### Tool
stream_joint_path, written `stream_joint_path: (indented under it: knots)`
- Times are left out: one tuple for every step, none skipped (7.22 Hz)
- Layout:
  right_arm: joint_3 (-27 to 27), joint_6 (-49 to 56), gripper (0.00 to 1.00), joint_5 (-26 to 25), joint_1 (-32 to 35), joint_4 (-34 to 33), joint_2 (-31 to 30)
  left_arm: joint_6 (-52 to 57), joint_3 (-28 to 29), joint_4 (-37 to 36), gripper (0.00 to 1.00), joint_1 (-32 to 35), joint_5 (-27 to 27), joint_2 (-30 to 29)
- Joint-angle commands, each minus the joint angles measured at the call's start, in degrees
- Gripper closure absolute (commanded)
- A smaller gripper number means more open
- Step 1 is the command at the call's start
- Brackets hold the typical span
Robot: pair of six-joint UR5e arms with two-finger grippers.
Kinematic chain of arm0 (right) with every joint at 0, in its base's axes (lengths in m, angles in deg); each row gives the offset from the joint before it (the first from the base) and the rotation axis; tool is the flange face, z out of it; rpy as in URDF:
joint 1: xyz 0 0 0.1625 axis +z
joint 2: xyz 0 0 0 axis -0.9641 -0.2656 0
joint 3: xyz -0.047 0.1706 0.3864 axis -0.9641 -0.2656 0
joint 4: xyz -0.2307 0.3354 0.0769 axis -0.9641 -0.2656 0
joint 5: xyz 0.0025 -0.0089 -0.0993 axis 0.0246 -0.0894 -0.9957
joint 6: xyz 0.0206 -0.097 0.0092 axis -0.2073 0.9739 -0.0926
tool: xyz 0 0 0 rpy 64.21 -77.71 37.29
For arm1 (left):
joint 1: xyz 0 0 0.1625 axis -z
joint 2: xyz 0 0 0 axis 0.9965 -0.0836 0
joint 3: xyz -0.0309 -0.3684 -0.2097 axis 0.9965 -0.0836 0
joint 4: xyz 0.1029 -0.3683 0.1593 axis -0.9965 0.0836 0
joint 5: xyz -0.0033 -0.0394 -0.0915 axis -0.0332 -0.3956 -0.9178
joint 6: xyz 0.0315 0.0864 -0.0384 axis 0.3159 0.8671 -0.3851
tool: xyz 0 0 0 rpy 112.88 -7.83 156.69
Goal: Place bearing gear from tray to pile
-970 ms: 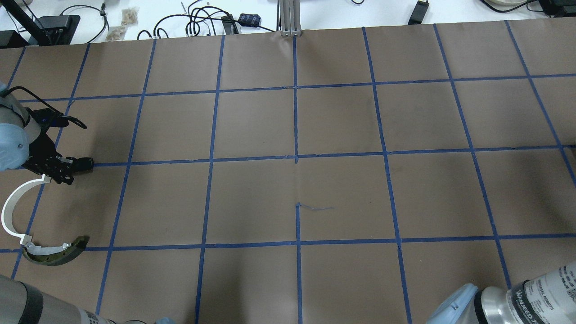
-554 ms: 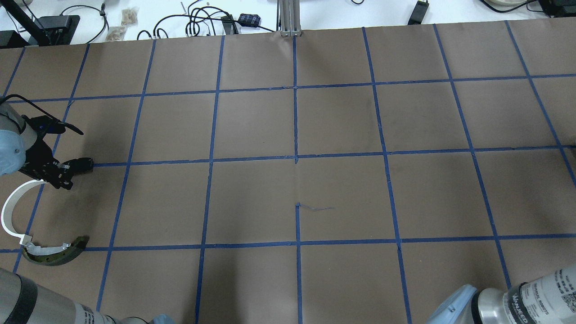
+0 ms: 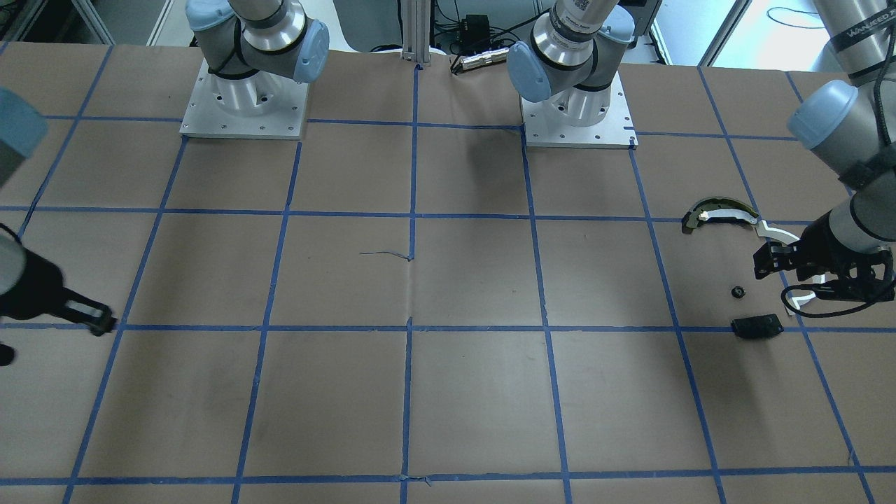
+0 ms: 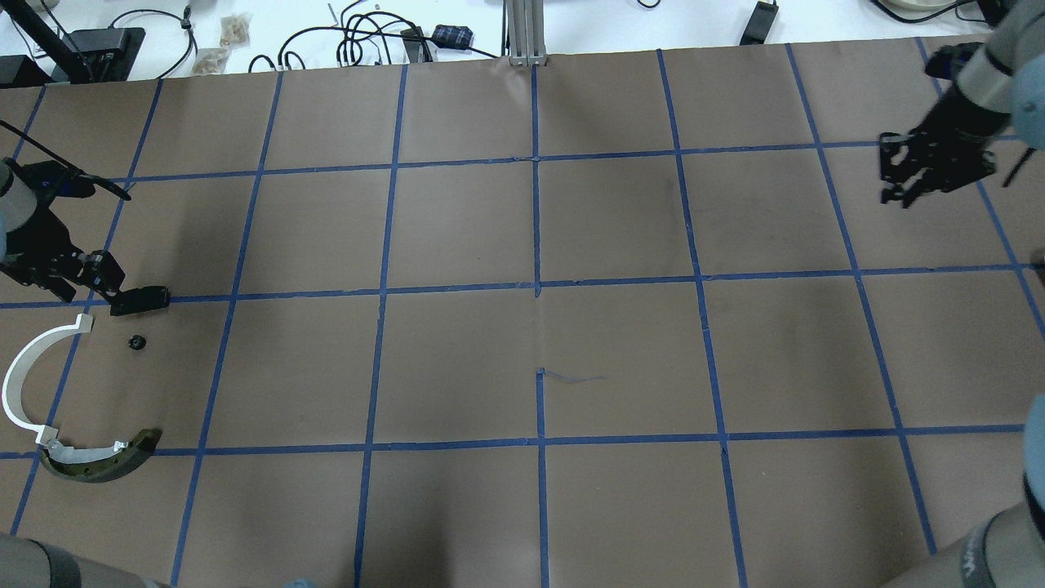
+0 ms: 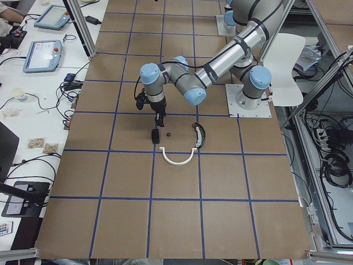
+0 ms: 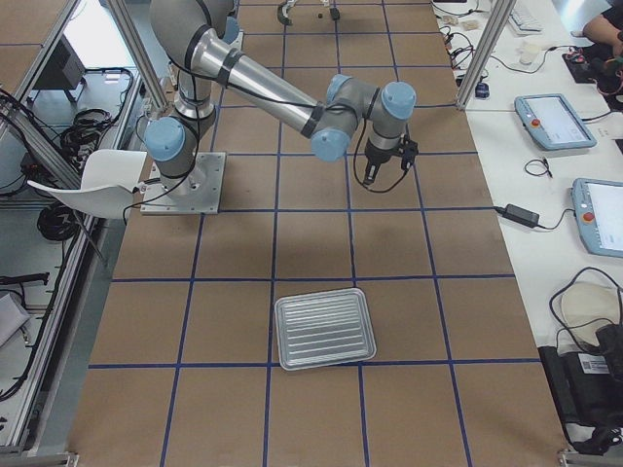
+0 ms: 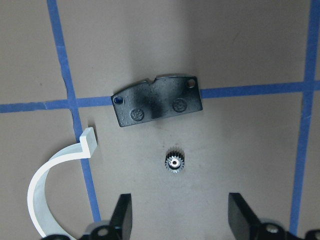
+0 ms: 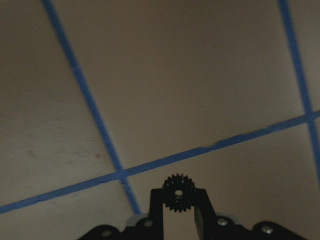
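Observation:
A small black bearing gear [image 7: 174, 163] lies on the table in the pile, below the flat black plate [image 7: 157, 100] and right of the white curved strip [image 7: 55, 170]. My left gripper [image 7: 182, 217] is open and empty just above the gear. Overhead, the gear [image 4: 136, 342], plate [image 4: 140, 300], strip [image 4: 24, 367], dark-and-tan arched piece [image 4: 102, 461] and left gripper [image 4: 102, 282] sit at the far left. My right gripper [image 8: 177, 200] is shut on another small black gear [image 8: 176, 186], held above the table at the far right [image 4: 898, 175].
A silver tray [image 6: 324, 328] lies on the table's right end, near the exterior right camera, apart from the right gripper [image 6: 371, 180]. Blue tape lines grid the brown table. The arm bases [image 3: 241, 105] stand at the robot's side.
My left gripper has risen from the pile, uncovering the small gear on the table. My right gripper has come into the overhead view at upper right.

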Motion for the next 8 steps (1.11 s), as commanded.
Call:
stream_joint_path:
  knots:
    - [0.9, -21.9, 1.00, 4.1, 17.7, -0.6, 0.7, -5.6, 3.0, 2.2, 0.27, 6.6, -0.1, 2.3]
    - [1.5, -23.2, 1.00, 4.2, 22.8, -0.6, 0.8, -10.9, 3.0, 3.6, 0.27, 10.4, -0.2, 3.3]
    - [2.2, -28.3, 1.00, 5.4, 28.0, -2.6, 2.3, -14.6, 2.9, 4.3, 0.27, 13.7, -3.2, 4.6]
    - [2.4, -33.3, 1.00, 6.3, 32.0, -6.9, 4.3, -20.2, 2.9, 5.2, 0.27, 16.1, -7.1, 5.3]
    - [2.4, -37.3, 1.00, 7.8, 34.0, -7.6, 7.1, -23.5, 2.2, 5.2, 0.27, 18.4, -8.0, 5.4]
    - [2.3, -39.7, 1.00, 8.8, 35.0, -8.4, 8.7, -26.2, 1.9, 5.3, 0.27, 21.4, -9.9, 5.2]
    - [2.4, -40.0, 1.00, 9.0, 35.1, -9.2, 8.9, -29.5, 1.9, 5.3, 0.27, 23.9, -10.0, 4.9]
    - [2.5, -40.1, 0.97, 9.8, 35.3, -9.2, 9.0, -30.5, 1.6, 5.4, 0.28, 25.8, -10.0, 4.5]
